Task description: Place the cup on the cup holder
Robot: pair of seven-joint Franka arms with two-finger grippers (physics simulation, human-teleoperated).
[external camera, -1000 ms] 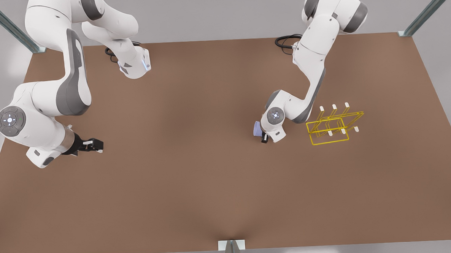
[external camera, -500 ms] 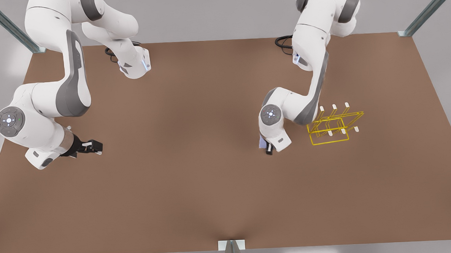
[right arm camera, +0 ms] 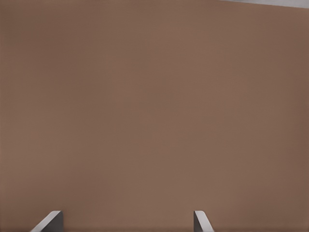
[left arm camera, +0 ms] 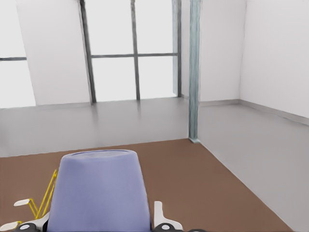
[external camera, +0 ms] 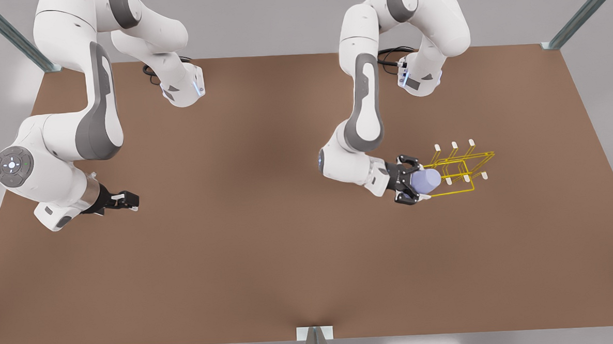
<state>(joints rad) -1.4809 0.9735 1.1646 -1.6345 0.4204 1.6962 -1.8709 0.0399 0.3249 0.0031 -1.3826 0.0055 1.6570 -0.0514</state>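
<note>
Fingers of the left gripper (external camera: 413,183) are clamped on the cup (external camera: 425,181), one on each side of its lavender-blue wall, and the cup is carried upside down, its closed end turned up. In the left wrist view the same cup (left arm camera: 99,191) is seen between two pale fingertips (left arm camera: 158,215), with yellow wire and a white tip of the cup holder (left arm camera: 41,203) just beside it. One cup is counted, and one cup holder. The cup is held off the table (external camera: 268,235), at the holder's end nearest the arm, and it overlaps the holder's frame in the front view; whether wire is touched cannot be told. On the holder, about six white-tipped prongs are made out, three along the far side and three lower down. No writing or label can be read on anything.

Well apart from the cup holder, toward the front view's left, the right gripper (external camera: 129,200) is kept waiting low over the table; its two fingertips (right arm camera: 200,221) are spread apart in the right wrist view, with nothing but brown table between them.
</note>
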